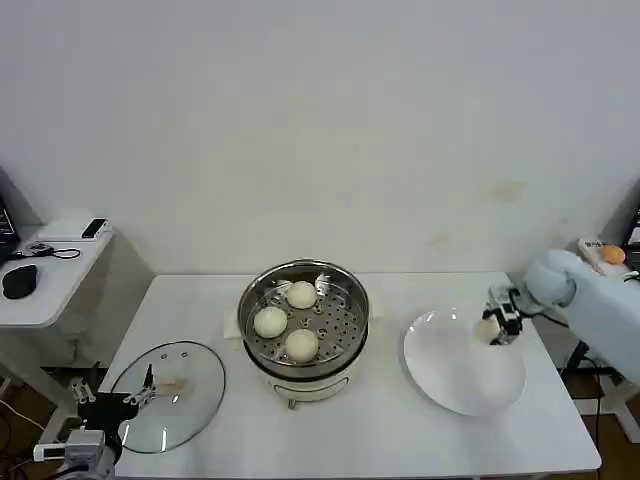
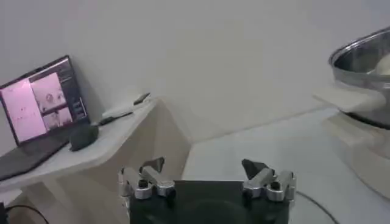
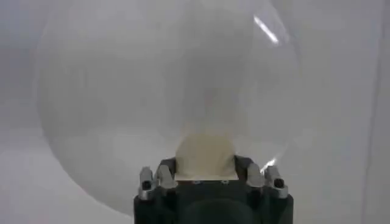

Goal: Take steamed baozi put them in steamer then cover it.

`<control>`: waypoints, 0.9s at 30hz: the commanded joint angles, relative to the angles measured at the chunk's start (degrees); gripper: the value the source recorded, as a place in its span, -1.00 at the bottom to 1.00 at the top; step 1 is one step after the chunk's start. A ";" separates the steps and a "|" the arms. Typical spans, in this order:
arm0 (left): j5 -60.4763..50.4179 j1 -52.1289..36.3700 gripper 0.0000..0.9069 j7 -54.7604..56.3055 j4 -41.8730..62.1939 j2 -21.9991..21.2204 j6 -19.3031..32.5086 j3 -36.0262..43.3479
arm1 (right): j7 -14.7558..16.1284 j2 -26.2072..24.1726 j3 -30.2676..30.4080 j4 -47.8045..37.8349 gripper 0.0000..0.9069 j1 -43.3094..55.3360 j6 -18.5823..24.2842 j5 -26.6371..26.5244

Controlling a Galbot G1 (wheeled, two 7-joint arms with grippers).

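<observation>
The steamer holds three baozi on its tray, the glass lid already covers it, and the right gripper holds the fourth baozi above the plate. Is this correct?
One point is wrong: the lid does not cover the steamer. In the head view it lies flat on the table, on the steamer's left side, and the pot is open. The rest is right.

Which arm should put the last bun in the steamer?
Right. Its end effector is shut on the last baozi above the plate, beside the steamer. The left end effector waits by the cover.
</observation>
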State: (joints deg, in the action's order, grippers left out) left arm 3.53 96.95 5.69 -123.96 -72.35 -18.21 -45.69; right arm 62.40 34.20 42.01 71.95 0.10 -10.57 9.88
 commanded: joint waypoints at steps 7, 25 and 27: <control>0.08 -0.77 1.00 0.00 0.25 0.59 0.03 0.25 | -3.46 8.16 22.74 11.10 0.47 32.96 -9.46 -24.49; -0.15 -1.34 1.00 0.13 0.86 -0.60 0.29 0.17 | -17.07 34.43 28.21 4.73 0.47 30.65 -24.73 -42.68; -0.13 -1.32 1.00 0.14 0.84 -0.73 0.30 0.04 | -18.59 34.93 28.55 4.63 0.47 29.37 -26.09 -44.03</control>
State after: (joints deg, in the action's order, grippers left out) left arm 3.40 95.60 5.80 -122.95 -72.88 -17.95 -45.48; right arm 50.74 57.70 66.36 78.59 29.72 -28.68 -24.60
